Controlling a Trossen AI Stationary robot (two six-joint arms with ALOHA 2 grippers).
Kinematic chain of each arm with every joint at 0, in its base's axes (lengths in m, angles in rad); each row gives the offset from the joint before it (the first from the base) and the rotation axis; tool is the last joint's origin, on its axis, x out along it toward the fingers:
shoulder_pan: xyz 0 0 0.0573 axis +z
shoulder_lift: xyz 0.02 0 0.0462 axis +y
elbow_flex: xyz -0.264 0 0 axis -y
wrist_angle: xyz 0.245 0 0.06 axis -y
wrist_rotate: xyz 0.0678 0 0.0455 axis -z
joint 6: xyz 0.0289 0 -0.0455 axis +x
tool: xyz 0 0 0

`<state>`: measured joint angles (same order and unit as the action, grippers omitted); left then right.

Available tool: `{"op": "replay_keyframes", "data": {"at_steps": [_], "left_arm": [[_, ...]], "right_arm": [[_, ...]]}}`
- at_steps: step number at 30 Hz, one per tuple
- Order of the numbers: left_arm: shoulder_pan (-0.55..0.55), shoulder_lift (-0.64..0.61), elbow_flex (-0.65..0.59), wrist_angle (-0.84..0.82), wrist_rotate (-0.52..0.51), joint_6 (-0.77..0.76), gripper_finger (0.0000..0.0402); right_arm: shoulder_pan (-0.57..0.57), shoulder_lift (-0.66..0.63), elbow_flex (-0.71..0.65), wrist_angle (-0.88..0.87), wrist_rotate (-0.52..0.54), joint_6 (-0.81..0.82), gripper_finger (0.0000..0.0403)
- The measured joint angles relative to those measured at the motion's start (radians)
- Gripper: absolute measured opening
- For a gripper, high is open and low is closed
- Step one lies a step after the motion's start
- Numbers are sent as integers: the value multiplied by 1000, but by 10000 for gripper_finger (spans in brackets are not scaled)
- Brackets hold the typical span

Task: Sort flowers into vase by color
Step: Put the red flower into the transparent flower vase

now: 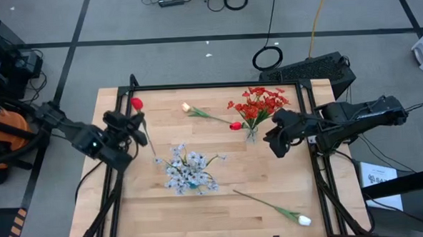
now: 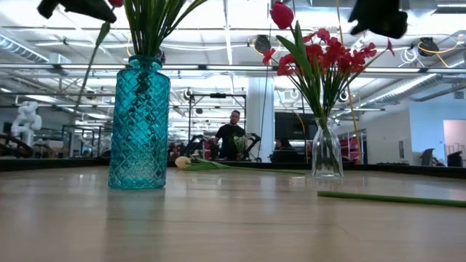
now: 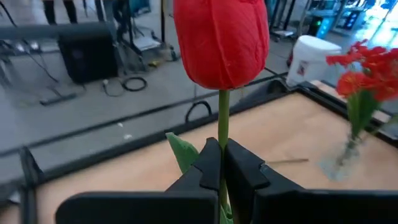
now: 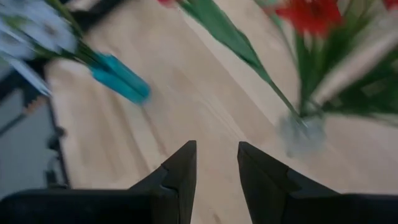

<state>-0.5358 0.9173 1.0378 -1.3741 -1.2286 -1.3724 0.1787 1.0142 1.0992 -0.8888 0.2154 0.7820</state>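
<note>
My left gripper [image 1: 136, 122] hovers over the table's left part, shut on a red tulip [image 1: 136, 104] whose green stem trails toward the blue vase [image 1: 190, 178]. That vase holds pale blue-white sprays [image 1: 188, 162]. A clear vase [image 1: 251, 134] holds red blossoms [image 1: 259, 102] and a red tulip bud [image 1: 235, 126]. My right gripper [image 1: 275, 141] stands open in the air just right of the clear vase, with nothing between its fingers [image 4: 183, 168]. One cream tulip [image 1: 185, 107] lies flat at the far middle of the table. Another [image 1: 302, 219] lies near the front right. My left gripper pinches the red tulip's stem [image 3: 222, 127] between its two fingers [image 3: 208, 165], a short way below the bud [image 3: 221, 40]. The fingers come about level from the table's left and lie across the stem. The tulip is lifted clear, and its lower stem [image 2: 91, 65] hangs below the gripper.
Black frame rails [image 1: 217, 85] run along the table's edges. Bare wood [image 1: 223, 211] lies between the blue vase and the front edge, left of the near tulip's stem [image 2: 393, 198]. Beyond the table, people [image 2: 231, 135] stand far off in the room.
</note>
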Motion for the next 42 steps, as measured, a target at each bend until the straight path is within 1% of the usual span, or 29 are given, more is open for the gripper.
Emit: {"op": "replay_keyframes", "data": {"at_steps": [2,5,8,10,12,14,16,18,21,24,26,28,31,35,36,39,42], "left_arm": [[48,-27,9,105,7,171,10],[116,-69,14,375,66,532,10],[195,-89,15,679,187,952,10],[258,-91,15,843,268,1184,10],[329,-93,15,972,363,1347,10],[413,-94,15,1060,484,1440,10],[504,-92,15,1111,631,1477,10],[589,-84,15,1159,782,1486,10],[699,-65,15,1226,992,1483,10],[775,-33,15,1304,1173,1454,10],[811,-7,15,1359,1282,1410,10],[832,16,15,1397,1365,1376,10],[844,42,15,1428,1430,1335,10],[845,56,15,1435,1452,1325,10],[845,59,15,1439,1463,1325,10],[844,60,15,1447,1474,1325,10],[844,60,15,1444,1476,1325,10]], "right_arm": [[0,0,0,67,2,-28,109],[0,0,0,184,27,-80,109],[0,0,0,319,79,-148,109],[-2,8,0,428,135,-208,109],[-15,26,0,561,173,-290,109],[-30,55,2,699,175,-363,109],[-49,103,35,780,174,-428,109],[-69,170,102,783,173,-467,109],[-104,295,247,710,170,-518,109],[-148,427,411,626,125,-559,109],[-177,511,510,591,95,-582,109],[-201,586,605,560,92,-616,109],[-228,672,713,544,88,-665,109],[-253,749,832,542,-9,-675,109],[-258,765,855,532,-31,-676,109],[-260,812,912,506,-36,-691,109],[-261,835,931,493,-54,-703,109]]}}
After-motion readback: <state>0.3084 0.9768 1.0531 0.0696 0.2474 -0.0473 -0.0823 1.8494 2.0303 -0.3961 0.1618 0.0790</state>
